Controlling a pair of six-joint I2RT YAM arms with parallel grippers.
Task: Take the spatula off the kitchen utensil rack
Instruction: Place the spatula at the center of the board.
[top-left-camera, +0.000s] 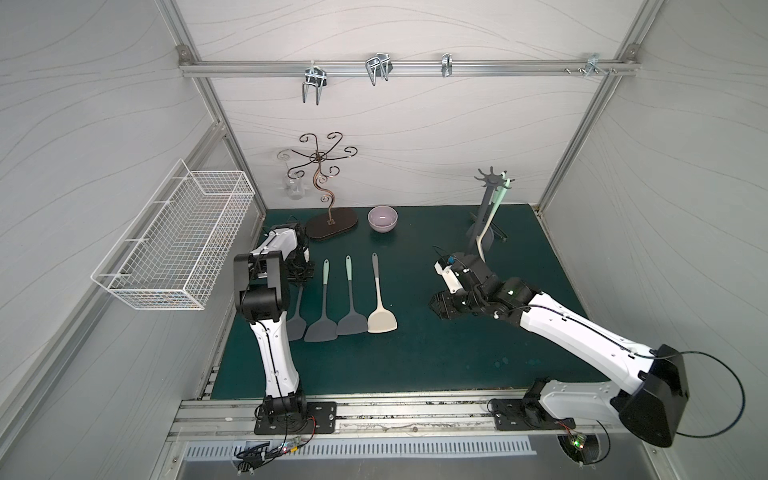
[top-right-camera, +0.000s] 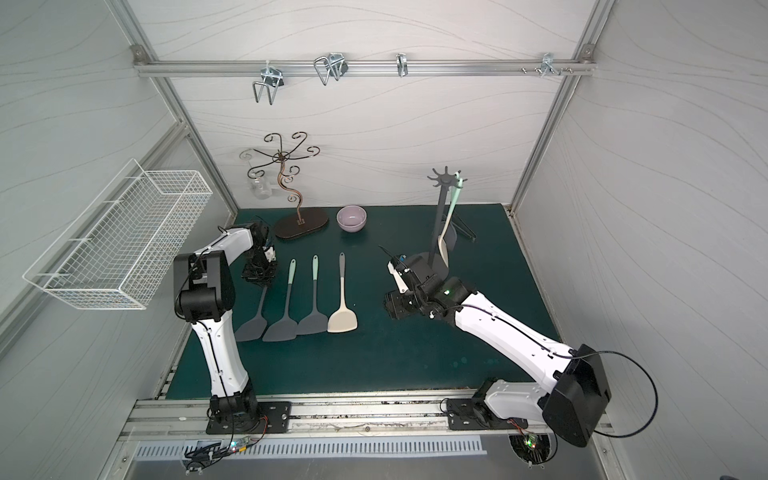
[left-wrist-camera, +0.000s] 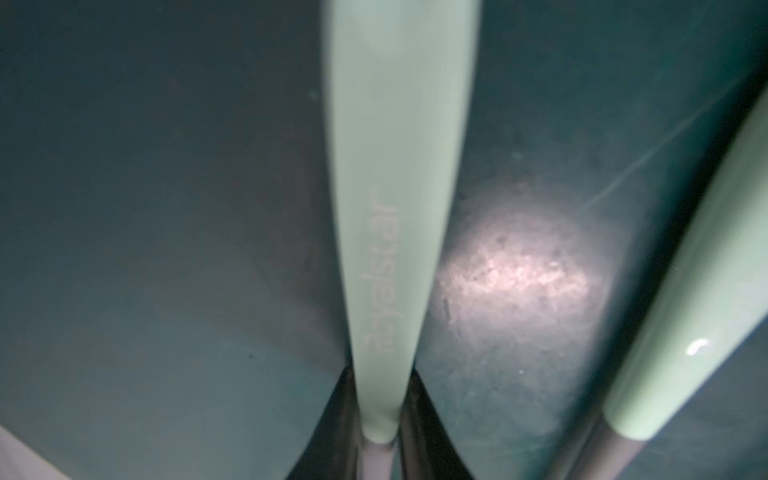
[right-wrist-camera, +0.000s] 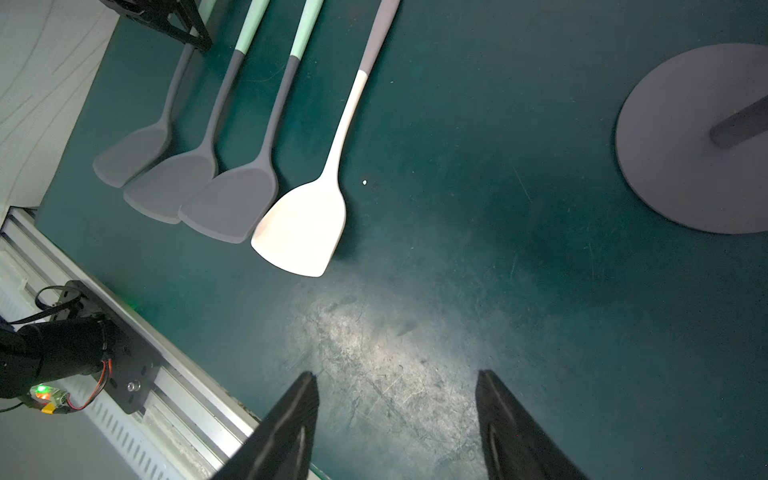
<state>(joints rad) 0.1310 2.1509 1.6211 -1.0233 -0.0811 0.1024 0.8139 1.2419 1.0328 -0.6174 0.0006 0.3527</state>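
- Right wrist view: the right gripper hangs over a bare, scuffed patch of the green mat. Its jaws stand well apart with nothing between them.
- In both top views the kitchen utensil rack stands in the right half of the mat, toward the back edge. Its round base lies just beside the right arm's wrist.
- The spatula hangs from the rack's star-shaped crown by its mint handle. Its cream head points down, close along the pole, just above the base.
- Four other spatulas lie side by side in the left half of the mat. Three have grey heads and one is cream. Their heads point toward the front edge.
- The left gripper sits low over the handle end of the leftmost one.
- Left wrist view: a mint handle runs between the dark fingers. I cannot tell whether they pinch it or only flank it.
- A lilac bowl and a brown scrolled-wire stand sit along the back edge.
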